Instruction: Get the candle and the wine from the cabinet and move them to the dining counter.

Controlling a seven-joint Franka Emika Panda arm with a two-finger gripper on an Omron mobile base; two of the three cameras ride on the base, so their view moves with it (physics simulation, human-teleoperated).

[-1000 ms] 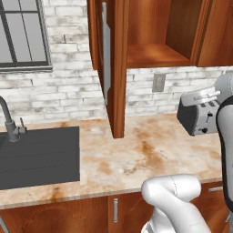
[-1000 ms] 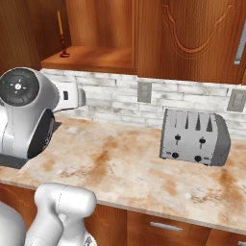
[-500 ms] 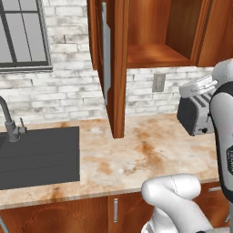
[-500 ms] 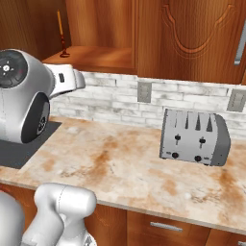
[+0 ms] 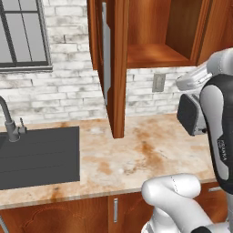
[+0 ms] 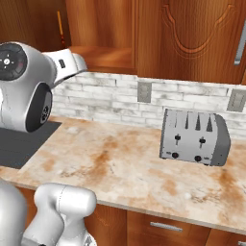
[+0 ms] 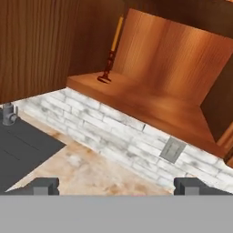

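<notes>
**Inspector A:** Where the cabinet stands open, the candle is upright on its shelf, at the left end near the side wall, orange taper in a dark red holder. In the right base view the candle shows as a thin orange stick above the arm.

**Inspector B:** And the gripper?

**Inspector A:** The gripper is wide apart, nothing between its tips, well short of the candle and below shelf level. It faces the brick backsplash and a wall outlet.

**Inspector B:** The table below?

**Inspector A:** The table is beige stone with rusty stains. It carries a black sink with a faucet at the left, and a silver toaster at the right, against the backsplash.

**Inspector B:** Cabinet doors?

**Inspector A:** One door hangs edge-on in the left base view. The neighbouring carved door appears closed, though the angle is poor.
</notes>
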